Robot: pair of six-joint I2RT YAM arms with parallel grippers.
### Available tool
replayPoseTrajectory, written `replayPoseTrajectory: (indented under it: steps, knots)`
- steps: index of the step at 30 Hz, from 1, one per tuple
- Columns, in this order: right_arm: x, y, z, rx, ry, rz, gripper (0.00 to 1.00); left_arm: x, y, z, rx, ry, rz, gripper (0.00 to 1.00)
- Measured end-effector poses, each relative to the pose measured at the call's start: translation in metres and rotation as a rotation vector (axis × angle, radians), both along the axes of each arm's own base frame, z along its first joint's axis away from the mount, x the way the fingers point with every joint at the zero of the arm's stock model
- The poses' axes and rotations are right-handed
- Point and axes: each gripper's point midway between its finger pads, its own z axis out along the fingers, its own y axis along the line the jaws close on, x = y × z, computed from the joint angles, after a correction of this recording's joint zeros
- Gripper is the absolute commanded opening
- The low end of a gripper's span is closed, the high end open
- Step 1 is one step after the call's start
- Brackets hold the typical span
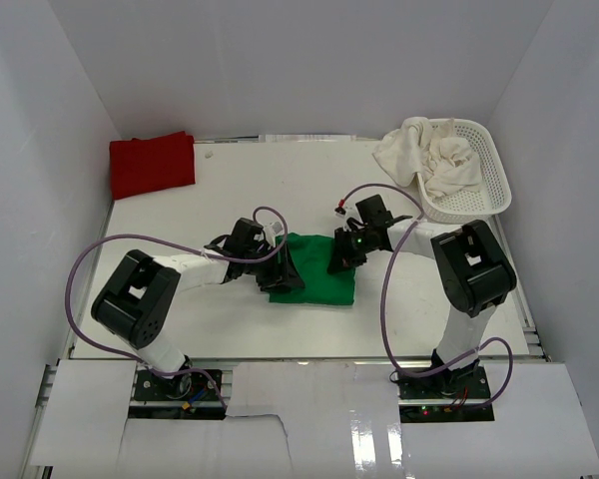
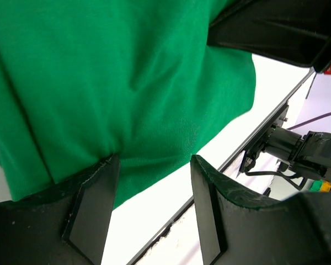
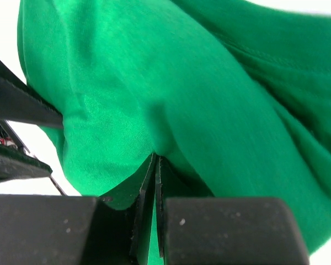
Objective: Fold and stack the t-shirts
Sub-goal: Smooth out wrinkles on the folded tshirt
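A bright green t-shirt lies partly folded at mid-table and fills both wrist views. My left gripper is open at its left edge. One finger rests against the cloth, the other is over bare table. My right gripper is shut on a puckered fold at the shirt's right side. A folded red t-shirt lies at the back left. Cream-white t-shirts are heaped in the basket, one hanging over its rim.
The white mesh basket stands at the back right against the wall. White walls close in the table on three sides. The table's near edge with its metal rail runs just past the green shirt. Purple cables loop from both arms.
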Motion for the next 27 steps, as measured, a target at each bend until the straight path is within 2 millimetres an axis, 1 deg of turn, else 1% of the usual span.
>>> replayPoseTrajectory:
  steps: [5, 12, 13, 14, 15, 16, 18, 20, 22, 23, 25, 27]
  knots:
    - [0.011, 0.006, 0.001, 0.004, -0.007, 0.001, 0.08, 0.0, -0.002, 0.0, -0.004, 0.002, 0.001, 0.65]
    - [0.013, 0.005, 0.0, -0.005, -0.017, 0.007, 0.09, 0.0, -0.002, 0.0, -0.003, 0.003, 0.003, 0.65]
    - [0.013, 0.005, 0.0, -0.006, -0.019, 0.008, 0.13, 0.0, -0.002, 0.0, -0.002, 0.003, 0.003, 0.65]
    - [0.013, 0.004, 0.0, -0.007, -0.019, 0.009, 0.19, 0.0, -0.002, 0.0, -0.001, 0.003, 0.004, 0.65]
    - [0.013, 0.004, 0.001, -0.007, -0.022, 0.008, 0.26, 0.0, -0.002, 0.0, -0.001, 0.003, 0.004, 0.65]
    - [0.013, 0.004, 0.003, -0.005, -0.024, 0.01, 0.36, 0.0, -0.002, 0.0, 0.0, 0.003, 0.005, 0.65]
    - [0.012, 0.006, 0.009, -0.002, -0.041, 0.016, 0.42, 0.001, -0.001, 0.0, 0.006, 0.005, 0.009, 0.65]
    - [0.013, 0.005, 0.015, -0.008, -0.063, 0.017, 0.43, 0.002, 0.001, 0.003, 0.025, 0.003, 0.022, 0.65]
    - [0.013, 0.002, 0.021, -0.02, -0.08, 0.015, 0.44, 0.007, 0.002, 0.011, 0.046, -0.016, 0.038, 0.65]
    - [0.013, 0.001, 0.026, -0.024, -0.089, 0.014, 0.44, 0.012, 0.002, 0.019, 0.054, -0.035, 0.048, 0.66]
    - [0.015, 0.0, 0.036, -0.026, -0.11, 0.012, 0.45, 0.025, 0.0, 0.043, 0.048, -0.095, 0.068, 0.66]
    - [0.02, 0.001, 0.049, -0.019, -0.141, 0.007, 0.46, 0.039, -0.004, 0.074, 0.025, -0.168, 0.085, 0.67]
